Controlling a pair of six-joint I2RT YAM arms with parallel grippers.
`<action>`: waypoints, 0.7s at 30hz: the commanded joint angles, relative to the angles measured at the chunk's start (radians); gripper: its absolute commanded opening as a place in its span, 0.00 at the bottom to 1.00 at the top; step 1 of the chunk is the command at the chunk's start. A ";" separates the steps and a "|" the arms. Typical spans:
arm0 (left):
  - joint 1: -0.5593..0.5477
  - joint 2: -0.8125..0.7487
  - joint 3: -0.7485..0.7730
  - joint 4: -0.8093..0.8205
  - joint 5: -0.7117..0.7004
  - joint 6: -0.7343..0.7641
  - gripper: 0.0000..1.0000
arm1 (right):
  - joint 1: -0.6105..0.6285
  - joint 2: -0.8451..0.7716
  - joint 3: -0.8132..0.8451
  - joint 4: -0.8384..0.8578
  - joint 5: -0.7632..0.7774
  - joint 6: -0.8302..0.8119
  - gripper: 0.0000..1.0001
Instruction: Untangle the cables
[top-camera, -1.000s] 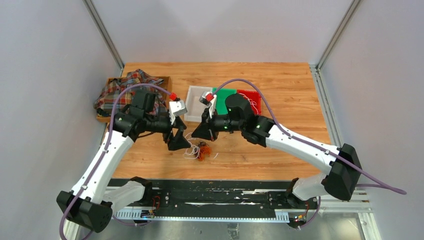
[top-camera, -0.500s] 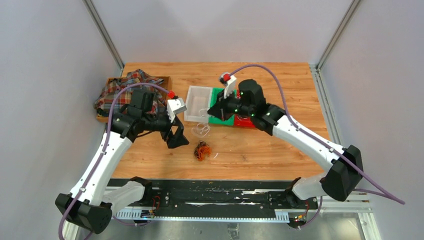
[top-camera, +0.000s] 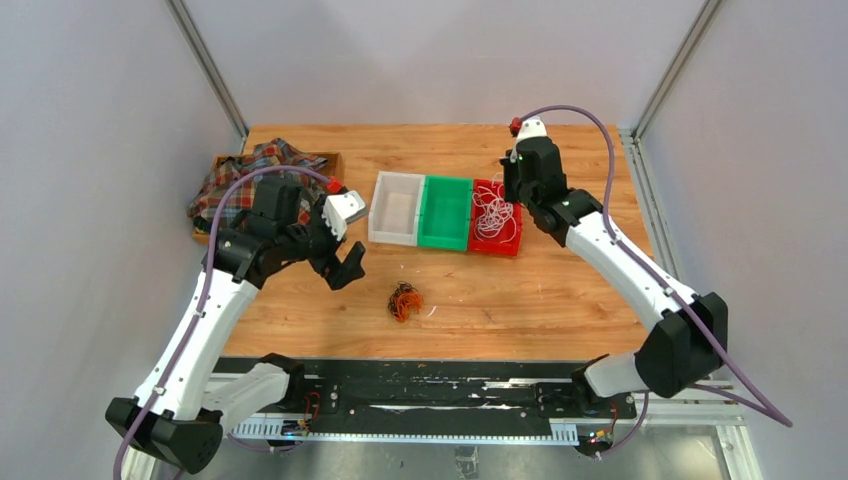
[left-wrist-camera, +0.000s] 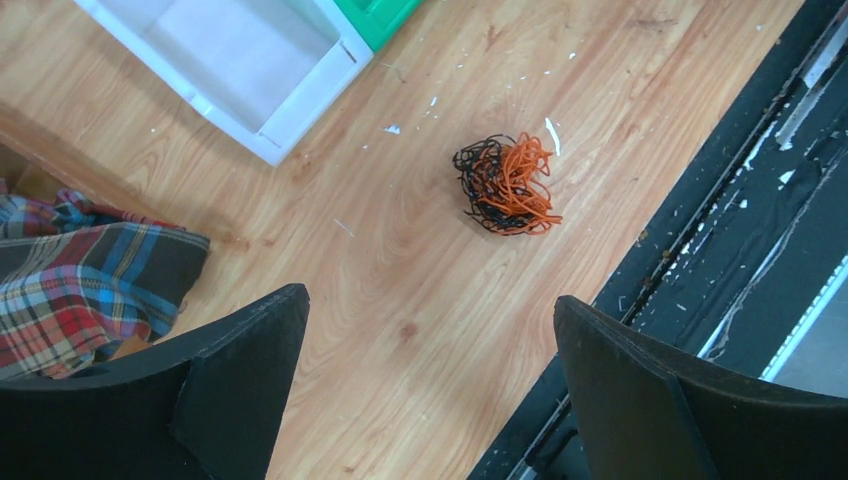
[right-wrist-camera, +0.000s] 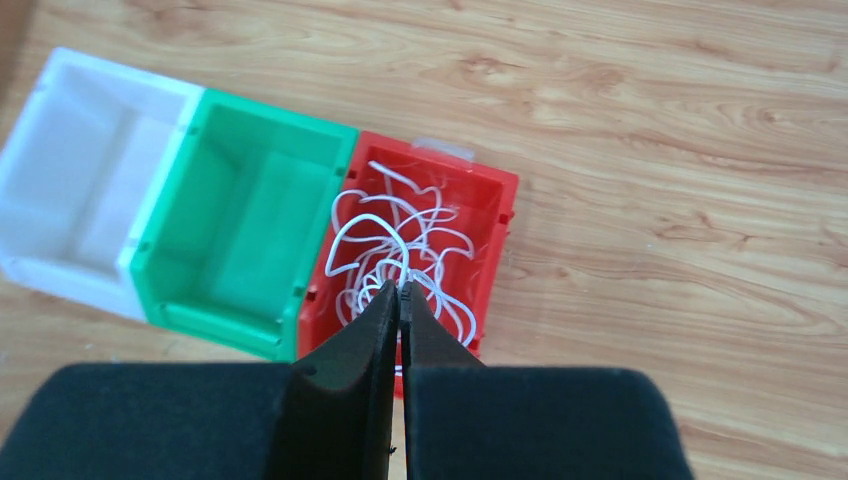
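The right gripper (right-wrist-camera: 400, 290) is shut to the tips, and a strand of the white cable (right-wrist-camera: 372, 232) appears to be pinched there. The rest of that cable is coiled directly beneath the tips inside the red bin (right-wrist-camera: 505, 215), so the strand is judged to be held over this bin for dropping among its own coils. The green bin (right-wrist-camera: 250, 115) and white bin (right-wrist-camera: 60, 70), lined up to the left of the tips, are seen empty and are presumably kept for the other colours. The left gripper (left-wrist-camera: 425, 305) is spread wide and nothing is held. It is hung above the table (left-wrist-camera: 400, 350), with the orange and black tangle (left-wrist-camera: 505, 185) lying just ahead of its fingers, nearer the right one, a stance suited to a descent onto the knot. Those two colours are wound together, so the sorting is judged unfinished.
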 joint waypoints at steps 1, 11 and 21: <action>0.004 -0.002 0.018 -0.009 -0.039 0.002 0.98 | -0.045 0.086 0.048 0.026 0.081 -0.040 0.01; 0.004 0.001 0.049 -0.005 -0.124 -0.032 0.98 | -0.081 0.345 0.133 0.033 -0.026 -0.004 0.01; 0.004 -0.015 -0.001 0.103 -0.164 -0.112 0.98 | -0.078 0.351 0.223 -0.069 -0.024 -0.002 0.41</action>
